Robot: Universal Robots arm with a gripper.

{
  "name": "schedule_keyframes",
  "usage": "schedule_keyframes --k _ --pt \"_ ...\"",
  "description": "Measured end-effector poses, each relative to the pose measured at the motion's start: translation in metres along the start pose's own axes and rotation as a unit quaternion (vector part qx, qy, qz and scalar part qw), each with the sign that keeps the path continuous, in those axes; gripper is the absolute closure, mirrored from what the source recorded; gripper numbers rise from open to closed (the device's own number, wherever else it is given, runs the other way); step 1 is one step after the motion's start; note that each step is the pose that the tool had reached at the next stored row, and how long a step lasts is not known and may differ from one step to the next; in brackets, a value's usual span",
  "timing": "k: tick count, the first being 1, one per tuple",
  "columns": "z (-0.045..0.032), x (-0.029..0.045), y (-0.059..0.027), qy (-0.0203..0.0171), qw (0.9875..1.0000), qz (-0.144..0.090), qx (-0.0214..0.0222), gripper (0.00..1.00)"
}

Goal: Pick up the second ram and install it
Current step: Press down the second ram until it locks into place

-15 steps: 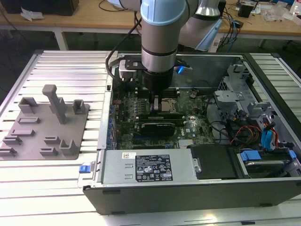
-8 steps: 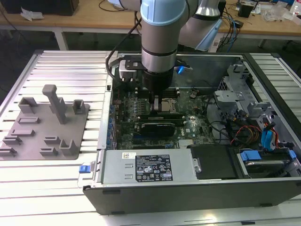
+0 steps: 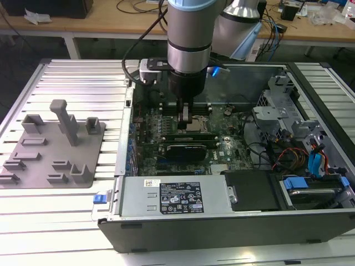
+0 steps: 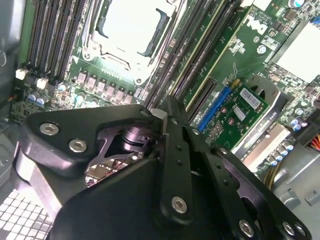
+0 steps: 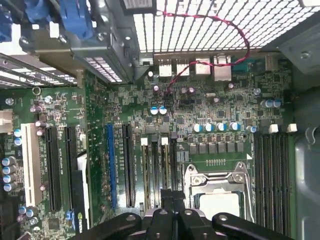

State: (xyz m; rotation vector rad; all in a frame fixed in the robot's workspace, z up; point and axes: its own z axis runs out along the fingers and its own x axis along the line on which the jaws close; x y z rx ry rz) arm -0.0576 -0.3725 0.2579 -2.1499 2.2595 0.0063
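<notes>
In the exterior view the gripper is seen lowered into an open computer case, its tips just over the silver processor socket. The second ram, a long, thin, dark green stick, is seen just beside that socket, running along the memory slots and under the fingertips; whether it is fully seated cannot be told. A grey moulded fixture with upright posts is shown well apart from it, on the ribbed metal table at the exterior view's left. A black expansion card is set just beside the ram. In the second wrist view the black, bolted fingers are seen drawn together to a narrow tip, with nothing made out between them, above the dark parallel slots beside the socket's metal frame. In the first wrist view a twisted red-and-black wire across a perforated panel is shown, together with rows of round capacitors.
</notes>
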Motion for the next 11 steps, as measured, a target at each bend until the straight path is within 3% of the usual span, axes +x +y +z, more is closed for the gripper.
schedule_keyframes --k 4,5,11 --pt "0.0005 -0.0007 -0.0228 -0.0001 1.0 0.0 0.0001 0.92" --pt "0.0005 -0.0008 -0.0252 -0.0001 1.0 0.0 0.0001 0.92" --pt "0.0005 -0.0008 -0.0261 -0.0001 1.0 0.0 0.0001 0.92"
